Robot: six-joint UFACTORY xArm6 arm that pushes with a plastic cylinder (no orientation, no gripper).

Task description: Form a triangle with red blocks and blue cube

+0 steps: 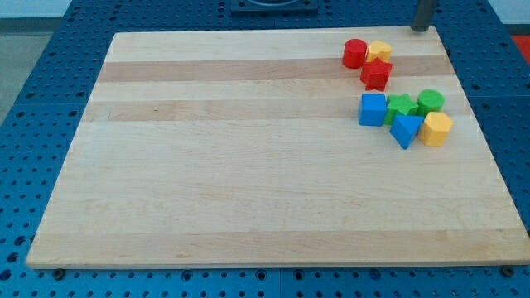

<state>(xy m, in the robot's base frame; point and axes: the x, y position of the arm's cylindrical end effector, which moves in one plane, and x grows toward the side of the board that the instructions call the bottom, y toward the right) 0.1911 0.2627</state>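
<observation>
A red cylinder [354,53] and a red star block [376,74] sit near the board's top right, with a yellow block [380,51] touching both. The blue cube [373,109] lies just below the red star, apart from it. My tip [421,28] is at the view's top right, at the board's top edge, up and to the right of the red blocks and touching none.
A green star [401,105], a green cylinder [431,102], a blue triangular block [405,130] and a yellow hexagonal block [436,129] cluster right of the blue cube. The wooden board [248,165] lies on a blue perforated table.
</observation>
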